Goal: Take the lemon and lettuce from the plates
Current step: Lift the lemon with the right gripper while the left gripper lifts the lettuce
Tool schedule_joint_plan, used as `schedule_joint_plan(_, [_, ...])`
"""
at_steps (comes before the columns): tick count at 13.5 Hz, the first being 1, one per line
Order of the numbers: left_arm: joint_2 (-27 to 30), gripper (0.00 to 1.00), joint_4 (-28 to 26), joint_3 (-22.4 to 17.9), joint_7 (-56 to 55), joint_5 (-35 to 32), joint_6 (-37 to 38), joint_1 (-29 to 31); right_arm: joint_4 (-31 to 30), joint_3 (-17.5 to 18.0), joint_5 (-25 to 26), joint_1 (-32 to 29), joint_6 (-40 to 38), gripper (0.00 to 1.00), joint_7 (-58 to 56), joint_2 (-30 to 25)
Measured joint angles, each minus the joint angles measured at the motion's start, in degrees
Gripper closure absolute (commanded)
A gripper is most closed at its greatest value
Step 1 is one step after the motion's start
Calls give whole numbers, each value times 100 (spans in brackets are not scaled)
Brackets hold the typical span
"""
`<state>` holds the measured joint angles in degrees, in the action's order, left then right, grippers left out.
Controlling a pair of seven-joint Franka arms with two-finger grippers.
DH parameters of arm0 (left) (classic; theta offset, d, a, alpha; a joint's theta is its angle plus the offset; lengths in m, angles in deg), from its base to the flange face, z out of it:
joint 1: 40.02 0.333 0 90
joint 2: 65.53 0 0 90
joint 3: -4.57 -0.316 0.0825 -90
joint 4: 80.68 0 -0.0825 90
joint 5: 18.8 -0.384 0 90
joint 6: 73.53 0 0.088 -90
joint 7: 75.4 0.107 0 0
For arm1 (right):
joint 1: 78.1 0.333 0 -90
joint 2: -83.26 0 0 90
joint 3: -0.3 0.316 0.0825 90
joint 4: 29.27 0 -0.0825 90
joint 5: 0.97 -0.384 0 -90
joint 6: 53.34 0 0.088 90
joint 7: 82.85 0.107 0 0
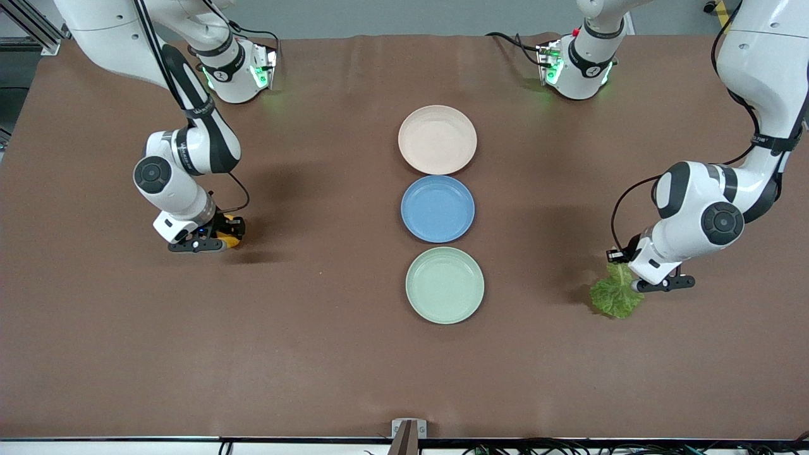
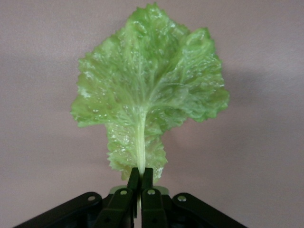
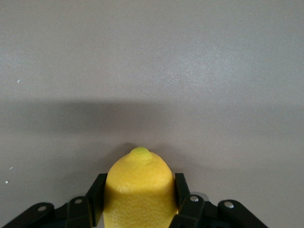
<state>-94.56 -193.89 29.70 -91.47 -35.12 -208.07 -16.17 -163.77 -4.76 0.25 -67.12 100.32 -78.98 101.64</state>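
The cream-pink plate [image 1: 437, 139] and the pale green plate [image 1: 445, 285] lie bare in the table's middle. My right gripper [image 1: 222, 235] is low over the brown table toward the right arm's end, shut on the yellow lemon [image 1: 232, 232]; in the right wrist view the lemon [image 3: 138, 190] fills the space between the fingers. My left gripper [image 1: 634, 280] is low over the table toward the left arm's end, shut on the pale stem of the crinkled green lettuce [image 1: 615, 292], whose leaf [image 2: 149, 92] spreads out over the cloth.
A blue plate [image 1: 438, 208] lies bare between the two other plates. The brown table cloth [image 1: 316, 316] spreads wide around both grippers. A small metal bracket [image 1: 408, 435] stands at the table's front edge.
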Motion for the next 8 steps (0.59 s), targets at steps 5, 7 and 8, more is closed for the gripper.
schedule_joint_plan(5, [-1, 49, -171, 3, 45, -29, -241, 166, 148, 2, 0, 0, -397, 0, -38, -12])
schedule_joint_plan(7, [11, 0, -158, 6, 224, -32, -247, 265, 594, 4, 0, 0, -1329, 0, -53, -136])
schedule_joint_plan(8, [45, 0, -132, 18, 309, -33, -253, 285, 863, 5, 0, 0, -1853, 0, -57, -256])
